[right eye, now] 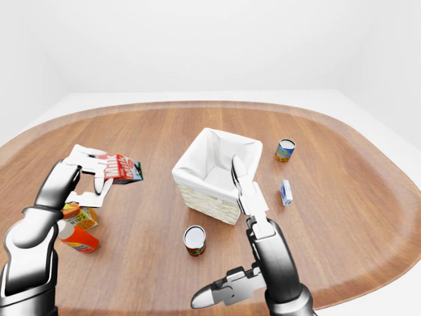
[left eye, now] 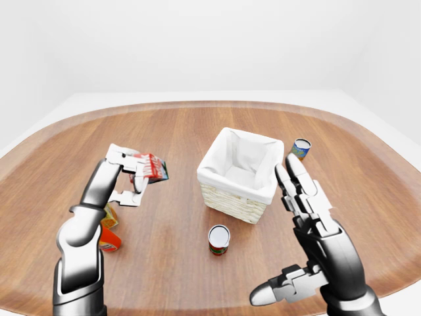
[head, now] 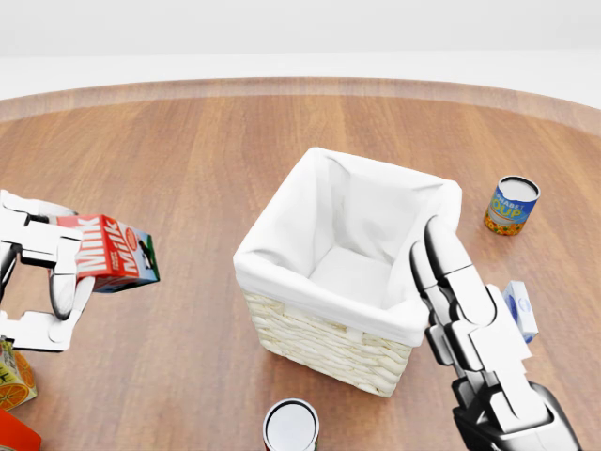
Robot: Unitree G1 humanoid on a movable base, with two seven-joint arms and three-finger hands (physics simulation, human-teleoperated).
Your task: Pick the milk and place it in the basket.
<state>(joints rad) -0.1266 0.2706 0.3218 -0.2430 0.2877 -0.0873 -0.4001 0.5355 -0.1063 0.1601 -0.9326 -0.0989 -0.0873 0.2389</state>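
Observation:
The milk [head: 113, 256] is a red carton with white "MILK" lettering. My left hand [head: 58, 282] is shut on it and holds it tilted on its side above the wooden table, left of the basket. The basket [head: 310, 343] is wicker with a white cloth lining and looks empty; it stands mid-table. My right hand [head: 451, 282] is open and empty, fingers straight and upright, close by the basket's right corner.
A red can [head: 291, 427] stands below the basket. A soup can [head: 512, 207] and a small blue-white box [head: 521, 310] are on the right. An orange juice carton [head: 14, 376] and a red-orange bottle [right eye: 79, 240] lie under my left arm.

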